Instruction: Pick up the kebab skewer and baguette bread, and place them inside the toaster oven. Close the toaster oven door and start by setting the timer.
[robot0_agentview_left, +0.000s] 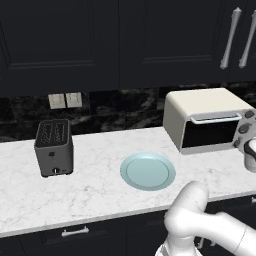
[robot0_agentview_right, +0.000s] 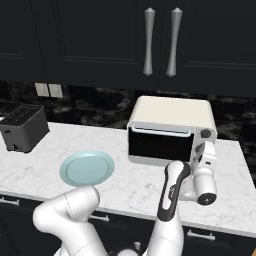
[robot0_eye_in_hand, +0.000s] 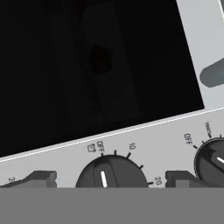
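- Left base view: behind the arm's left, looking forward and down over the counter (robot0_agentview_left: 95, 190); toaster oven (robot0_agentview_left: 200, 112) at far right.
- Right base view: from the right, same counter, plate (robot0_agentview_right: 86, 168) and black toaster (robot0_agentview_right: 22, 127) shared.
- Hand view: very close on the oven's knob (robot0_eye_in_hand: 111, 173) panel, rolled.

The gripper (robot0_eye_in_hand: 109, 177) sits hard up against the toaster oven's (robot0_agentview_left: 200, 107) right panel, its tips either side of a dark knob (robot0_eye_in_hand: 111, 173), a second knob (robot0_eye_in_hand: 212, 162) just beside. The shut toaster oven door (robot0_agentview_right: 159, 145) bars the cavity. The counter (robot0_agentview_left: 100, 195) lies open around the plate (robot0_agentview_left: 148, 171); the black toaster (robot0_agentview_left: 54, 147) stands well apart.
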